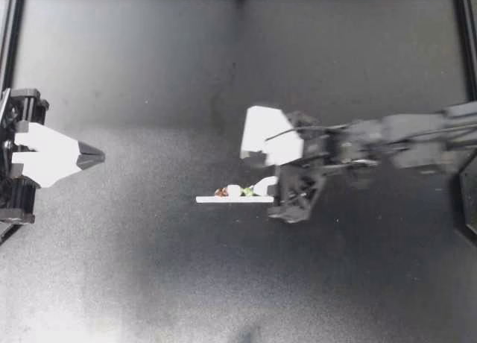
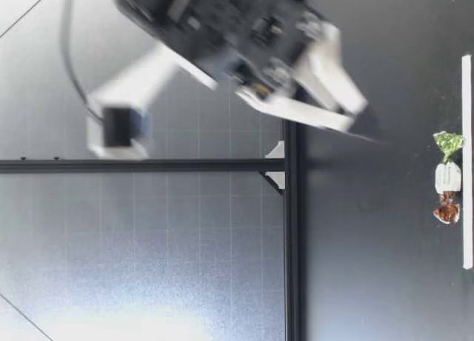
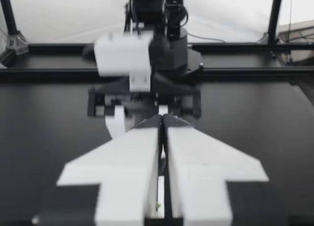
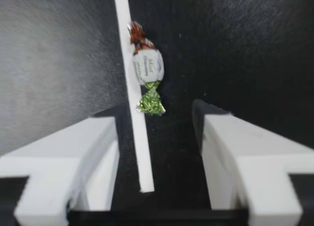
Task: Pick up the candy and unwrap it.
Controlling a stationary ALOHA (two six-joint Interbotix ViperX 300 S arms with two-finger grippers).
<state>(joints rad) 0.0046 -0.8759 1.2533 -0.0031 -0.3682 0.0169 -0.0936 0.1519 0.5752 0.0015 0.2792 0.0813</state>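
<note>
The candy (image 1: 234,190) lies on the black table against a thin white strip (image 1: 216,200). It has a white body, a brown twist at one end and a green twist at the end nearer my right gripper (image 1: 250,170). That gripper is open and down at the table just beside the green end. In the right wrist view the candy (image 4: 147,66) lies ahead of the wide-apart fingers (image 4: 245,152), and the strip (image 4: 135,118) runs in between them untouched. The low view shows my right gripper (image 2: 357,116) down at the table, clear of the candy (image 2: 447,179). My left gripper (image 1: 93,156) is shut and empty at the left edge.
The black table (image 1: 238,60) is framed by a dark rail at the back and sides. In the left wrist view the shut fingers (image 3: 132,157) point at my right arm (image 3: 147,54) across the table.
</note>
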